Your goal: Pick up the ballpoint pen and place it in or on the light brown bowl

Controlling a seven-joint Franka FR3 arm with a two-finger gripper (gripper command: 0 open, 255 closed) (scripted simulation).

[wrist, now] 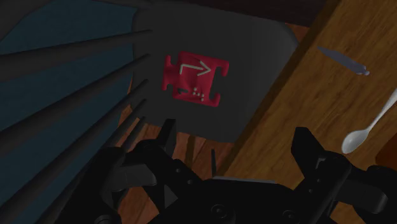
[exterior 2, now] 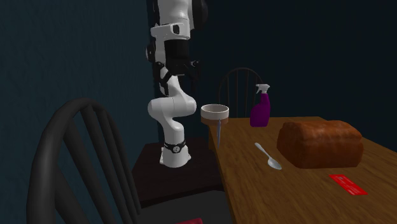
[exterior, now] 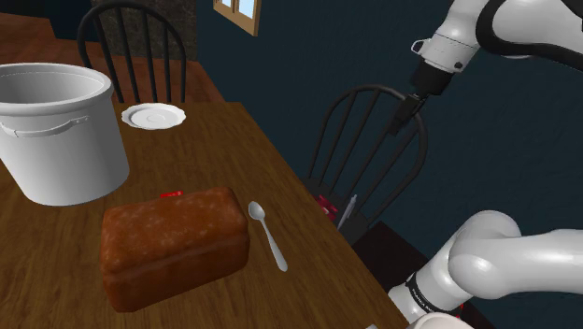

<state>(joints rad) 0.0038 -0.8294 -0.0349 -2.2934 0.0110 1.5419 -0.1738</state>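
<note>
Gripper (wrist: 235,130), fingers (wrist: 308,146) wide apart and empty, above chair seat (wrist: 254,51); pen (wrist: 343,60) at table (wrist: 299,114) edge near spoon (wrist: 369,127): judged best to shift over, align fingers across its barrel, descend squarely.

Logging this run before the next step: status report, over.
Pincer open, empty, above chair seat. Pen at table edge, not in bowl. Spoon lies nearby, apart from pen.

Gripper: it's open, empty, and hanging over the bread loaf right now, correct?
Not quite. The gripper is open and empty, but it hangs over the dark chair seat that carries a red piece, beside the wooden table, not over the bread loaf. The wrist view shows it.
</note>
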